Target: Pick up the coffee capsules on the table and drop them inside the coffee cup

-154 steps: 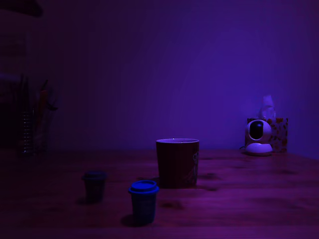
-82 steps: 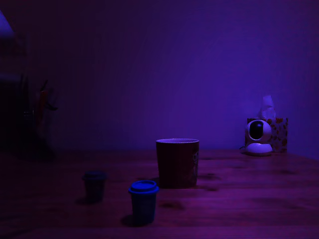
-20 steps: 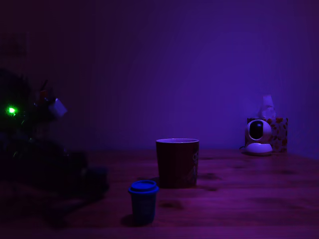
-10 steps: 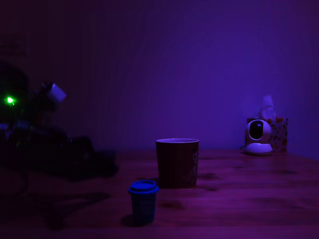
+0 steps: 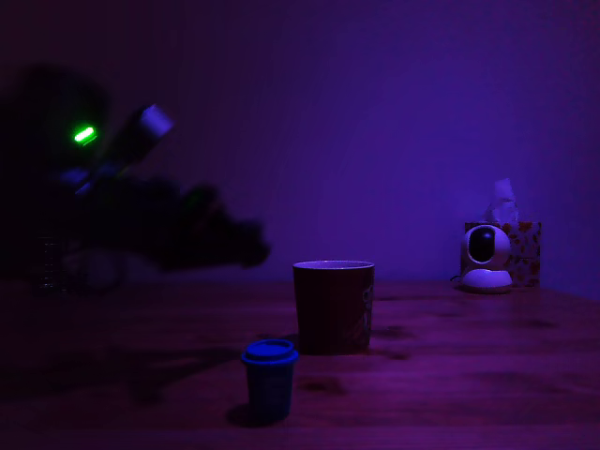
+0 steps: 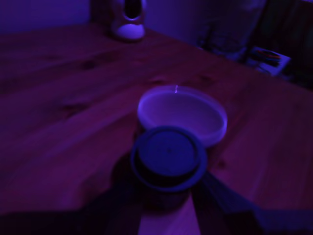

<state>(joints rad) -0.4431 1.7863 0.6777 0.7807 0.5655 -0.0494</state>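
Observation:
In the wrist view a dark coffee capsule (image 6: 168,155) with a round rimmed top sits between my gripper's (image 6: 168,188) two dark fingers (image 6: 222,196), which are shut on it. Just beyond it is the coffee cup's pale open rim (image 6: 182,115). The exterior view shows my gripper (image 5: 246,242) as a dark blur in the air, up and to the left of the coffee cup (image 5: 333,307). The held capsule cannot be made out there. A blue-topped capsule (image 5: 270,375) stands on the wooden table (image 5: 469,375) in front of the cup.
A white rounded camera gadget (image 5: 486,258) stands at the exterior view's back right, also in the wrist view (image 6: 128,19). Behind it is a patterned tissue box (image 5: 523,246). A green light (image 5: 84,135) glows on the arm. The scene is dim and purple.
My arm has risen from the table at the exterior view's left and swung right toward the cup. The dark capsule that stood there has left the table.

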